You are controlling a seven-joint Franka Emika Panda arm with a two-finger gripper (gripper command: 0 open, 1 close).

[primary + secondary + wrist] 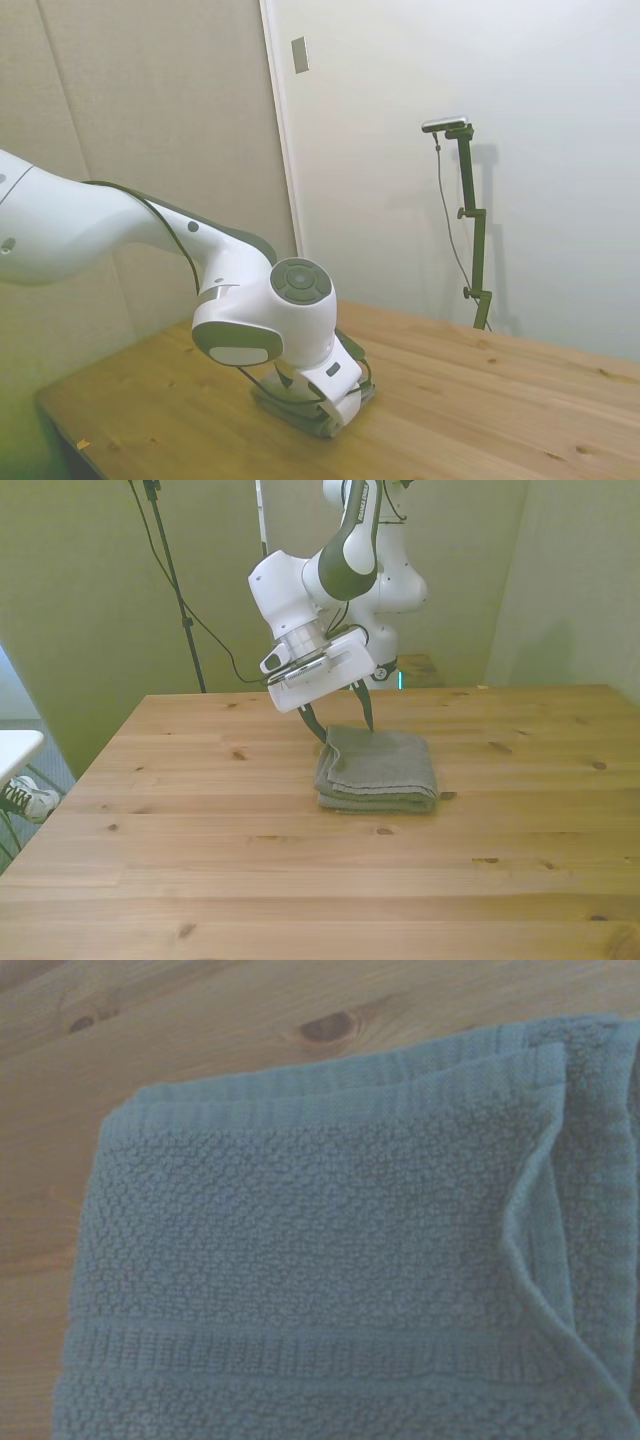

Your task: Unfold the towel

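The towel [380,770] lies folded in a thick grey-green square on the wooden table, near its middle in the front view. My gripper [345,728] hangs open over the towel's far corner at the front view's left, fingertips [321,730] just at the cloth's edge, holding nothing. In the side view the white wrist housing hides the fingers, and only a strip of the towel [283,408] shows beneath it. The wrist view is filled by the towel [330,1260], with layered folded edges along one side and a corner over bare wood.
The wooden table [200,860] stretches wide around the towel. A black tripod leg with cable [175,590] stands behind the table's far edge at the front view's left. A shoe [20,798] lies on the floor there.
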